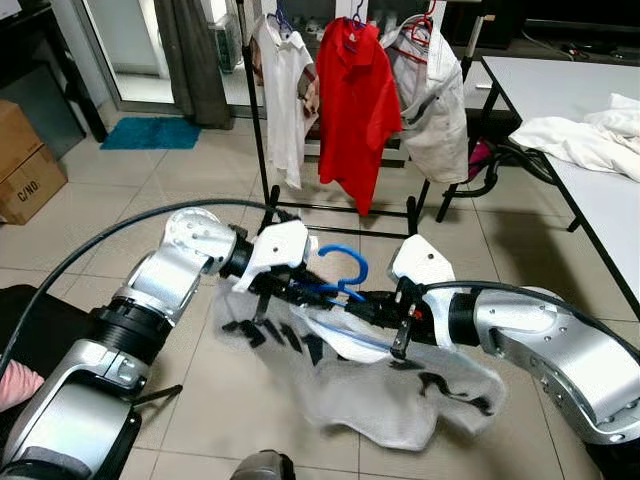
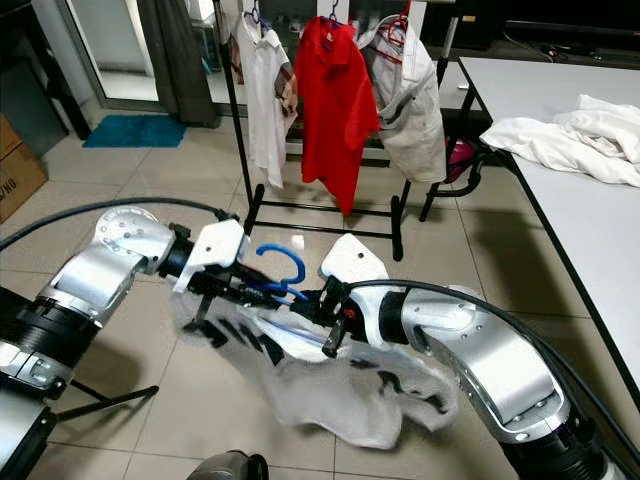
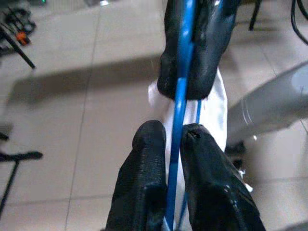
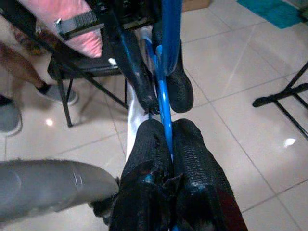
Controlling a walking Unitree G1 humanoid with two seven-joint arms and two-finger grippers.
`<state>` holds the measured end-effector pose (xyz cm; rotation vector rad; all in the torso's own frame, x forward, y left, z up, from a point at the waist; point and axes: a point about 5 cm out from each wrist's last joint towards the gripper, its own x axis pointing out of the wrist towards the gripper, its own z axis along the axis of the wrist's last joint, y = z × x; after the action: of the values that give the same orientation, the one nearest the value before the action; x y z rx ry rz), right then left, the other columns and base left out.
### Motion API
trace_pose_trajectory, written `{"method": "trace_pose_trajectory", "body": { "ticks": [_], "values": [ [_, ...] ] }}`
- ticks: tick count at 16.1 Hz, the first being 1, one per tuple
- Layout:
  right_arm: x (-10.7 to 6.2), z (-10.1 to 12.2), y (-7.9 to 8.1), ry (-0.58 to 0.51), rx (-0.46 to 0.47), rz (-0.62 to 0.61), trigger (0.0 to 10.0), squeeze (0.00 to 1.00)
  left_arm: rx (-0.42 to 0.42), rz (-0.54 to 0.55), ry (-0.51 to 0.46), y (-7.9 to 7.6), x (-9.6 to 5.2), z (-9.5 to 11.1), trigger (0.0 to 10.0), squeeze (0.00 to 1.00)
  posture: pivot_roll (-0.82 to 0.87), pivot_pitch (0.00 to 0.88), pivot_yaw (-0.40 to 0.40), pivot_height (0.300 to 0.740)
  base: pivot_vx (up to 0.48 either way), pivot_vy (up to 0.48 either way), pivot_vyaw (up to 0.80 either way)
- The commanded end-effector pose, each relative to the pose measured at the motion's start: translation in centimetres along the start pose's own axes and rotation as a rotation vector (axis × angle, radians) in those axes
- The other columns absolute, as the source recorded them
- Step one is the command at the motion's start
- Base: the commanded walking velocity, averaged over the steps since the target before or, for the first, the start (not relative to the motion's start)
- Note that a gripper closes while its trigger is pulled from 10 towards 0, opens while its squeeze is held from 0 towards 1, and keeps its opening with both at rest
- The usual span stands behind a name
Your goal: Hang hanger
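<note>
Both grippers pinch the blue hanger (image 1: 341,276) low and near, the left gripper (image 3: 174,144) and right gripper (image 4: 163,139) each pressed onto its wire, a white shirt (image 1: 400,390) draped below. Best lift it level, hook up, toward the far rack (image 1: 262,150). Hung shirts crowd that rail; a table (image 1: 600,200) stands right.

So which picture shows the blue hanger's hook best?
The left eye view: the blue hanger shows its whole curved hook above the white shirt, between the left claw and right claw. The right eye view shows the same. Both wrist views show just its thin blue bar pinched between black fingers.
</note>
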<state>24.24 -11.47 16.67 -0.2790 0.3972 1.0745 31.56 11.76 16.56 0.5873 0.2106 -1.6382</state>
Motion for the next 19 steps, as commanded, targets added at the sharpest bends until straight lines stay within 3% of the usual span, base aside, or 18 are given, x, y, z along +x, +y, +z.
{"method": "trace_pose_trajectory", "body": {
  "ticks": [1, 3, 4, 5, 9, 13, 15, 16, 17, 18, 19],
  "values": [
    [-0.4, 0.0, -0.3, -0.008, 0.027, -0.022, 0.0, 0.00, 0.060, 0.029, -0.040, 0.6, -0.4, 1.4, 10.0, 1.00, 0.04, 0.000, 0.046, 0.740, 0.000, 0.000, 0.00],
    [-0.6, -0.1, -0.6, -0.009, 0.041, -0.035, 0.0, 0.00, 0.066, 0.051, -0.056, 0.9, -0.9, 1.7, 10.0, 1.00, 0.04, 0.000, 0.046, 0.740, 0.000, 0.000, 0.00],
    [-0.7, -0.2, -0.7, -0.009, 0.050, -0.044, 0.0, 0.00, 0.063, 0.054, -0.058, 0.9, -1.0, 1.7, 10.0, 0.69, 0.04, 0.000, 0.046, 0.740, 0.000, 0.000, 0.00],
    [-0.8, -0.4, -1.0, 0.000, 0.067, -0.069, 0.0, 0.00, 0.058, 0.057, -0.056, 1.0, -1.3, 1.7, 10.0, 0.00, 0.04, 0.000, 0.046, 0.740, 0.000, 0.000, 0.00],
    [-1.0, -0.9, -1.2, 0.013, 0.100, -0.103, 0.0, 0.00, 0.049, 0.099, -0.063, 1.3, -2.0, 1.5, 10.0, 0.00, 0.04, 0.000, 0.047, 0.740, 0.000, 0.000, 0.00],
    [-1.1, -1.0, -1.2, -0.009, 0.082, -0.131, 0.0, 0.00, -0.010, 0.213, -0.141, 2.6, -3.4, 1.7, 10.0, 0.00, 0.04, 0.000, 0.049, 0.740, 0.000, 0.000, 0.00],
    [-1.2, -2.1, -1.8, 0.012, 0.145, -0.221, 0.0, 0.00, -0.057, 0.302, -0.165, 2.9, -5.2, 1.3, 10.0, 0.00, 0.03, 0.000, 0.058, 0.740, 0.000, 0.000, 0.00],
    [-1.5, -3.2, -2.7, 0.015, 0.219, -0.322, 0.0, 0.00, -0.097, 0.383, -0.191, 3.2, -6.6, 1.1, 10.0, 0.00, 0.03, 0.000, 0.060, 0.740, 0.000, 0.000, 0.00],
    [-1.7, -4.1, -3.4, 0.012, 0.263, -0.425, 0.0, 0.00, -0.117, 0.498, -0.145, 3.3, -7.7, 0.6, 10.0, 0.00, 0.03, 0.000, 0.063, 0.740, 0.000, 0.000, 0.00],
    [-1.8, -4.6, -3.8, -0.009, 0.294, -0.495, 0.0, 0.00, -0.108, 0.551, -0.090, 3.3, -8.0, 0.2, 10.0, 0.00, 0.04, 0.000, 0.068, 0.740, 0.000, 0.000, 0.00],
    [-1.8, -5.2, -4.3, -0.035, 0.327, -0.594, 0.0, 0.00, -0.131, 0.671, -0.047, 3.1, -8.1, -0.4, 10.0, 0.00, 0.04, 0.000, 0.067, 0.740, 0.000, 0.000, 0.00]
  ]
}}
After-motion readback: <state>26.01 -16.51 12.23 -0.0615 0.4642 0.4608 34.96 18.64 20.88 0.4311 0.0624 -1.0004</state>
